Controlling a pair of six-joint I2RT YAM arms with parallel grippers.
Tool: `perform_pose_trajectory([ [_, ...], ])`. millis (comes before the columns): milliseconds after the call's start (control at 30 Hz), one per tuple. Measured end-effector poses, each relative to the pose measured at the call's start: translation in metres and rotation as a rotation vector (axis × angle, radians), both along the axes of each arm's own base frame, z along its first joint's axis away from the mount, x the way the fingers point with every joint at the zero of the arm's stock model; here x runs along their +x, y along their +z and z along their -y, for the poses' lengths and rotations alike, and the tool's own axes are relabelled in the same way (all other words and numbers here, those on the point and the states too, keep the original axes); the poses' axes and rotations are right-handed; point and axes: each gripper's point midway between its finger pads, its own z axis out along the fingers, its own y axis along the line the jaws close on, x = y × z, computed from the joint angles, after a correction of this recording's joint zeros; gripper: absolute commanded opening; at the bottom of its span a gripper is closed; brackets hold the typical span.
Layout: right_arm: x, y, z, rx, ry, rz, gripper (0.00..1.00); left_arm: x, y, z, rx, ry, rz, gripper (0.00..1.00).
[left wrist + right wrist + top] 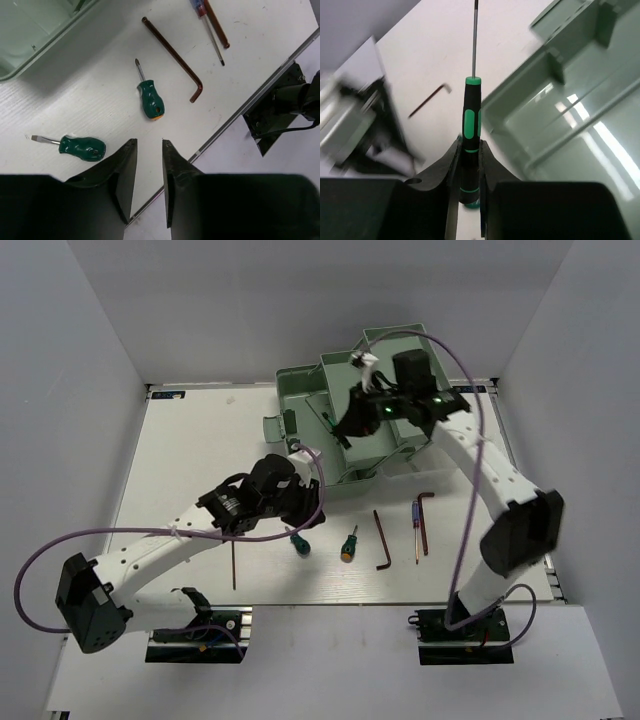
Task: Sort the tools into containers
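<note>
While our right gripper (pixel 469 146) pinches the dark green-handled screwdriver (pixel 471 120) by the pale green trays (pixel 330 390) at the top view's upper centre, our left gripper (pixel 149 143) hangs spread and empty over the table (pixel 90 95). In the left wrist view a flat-tip stubby screwdriver (pixel 82 147) and a cross-tip stubby screwdriver (pixel 150 100) lie just ahead, with a hex key (pixel 175 55) beyond and the table's edge at lower right. We cannot tell what the trays hold.

A flat white tabletop (pixel 190 440) with faint plank lines has a thin grey metal strip (pixel 250 99) along its near edge. Plain white wall panels enclose it: a back panel (pixel 320 300), a left panel (pixel 60 420) and a right panel (pixel 590 420). Even light casts soft shadows.
</note>
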Motion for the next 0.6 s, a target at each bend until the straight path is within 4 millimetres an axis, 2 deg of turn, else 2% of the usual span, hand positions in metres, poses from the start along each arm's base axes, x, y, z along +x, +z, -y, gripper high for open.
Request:
perform_pose_trajectory([
  [33,0.016,0.0,-0.013,-0.006,-0.03,-0.012,0.0,0.0,0.004,-0.001,-0.007,0.005,0.01,0.32],
  [100,0.044,-0.01,-0.035,-0.029,-0.093,-0.02,0.0,0.001,0.007,-0.002,-0.013,0.011,0.02,0.32],
  [167,0.062,-0.028,-0.048,-0.074,-0.144,-0.035,0.01,0.002,0.007,-0.001,-0.009,0.015,0.019,0.34],
  [200,0.069,-0.038,-0.051,-0.098,-0.165,-0.042,0.06,0.002,0.006,0.001,-0.006,0.013,0.017,0.37],
  [233,0.073,-0.049,-0.055,-0.124,-0.18,-0.053,0.27,0.003,0.006,0.003,-0.005,0.012,0.014,0.44],
  [267,0.077,-0.057,-0.058,-0.144,-0.194,-0.067,0.37,0.005,0.007,0.006,-0.004,0.007,0.016,0.48],
  [333,0.085,-0.069,-0.06,-0.18,-0.217,-0.073,0.51,0.007,0.007,0.013,-0.004,0.002,0.013,0.54],
  [367,0.087,-0.072,-0.06,-0.19,-0.225,-0.074,0.51,0.009,0.007,0.018,-0.004,-0.002,0.012,0.59],
  [433,0.09,-0.073,-0.056,-0.204,-0.236,-0.073,0.53,0.011,0.007,0.025,-0.004,-0.014,0.012,0.59],
  [500,0.093,-0.065,-0.053,-0.199,-0.245,-0.053,0.49,0.013,0.005,0.034,-0.004,-0.031,0.012,0.59],
  [533,0.094,-0.06,-0.049,-0.197,-0.253,-0.04,0.42,0.014,0.005,0.038,-0.004,-0.04,0.012,0.59],
  [600,0.093,-0.044,-0.038,-0.2,-0.273,-0.005,0.31,0.017,0.006,0.049,-0.012,-0.059,0.019,0.45],
])
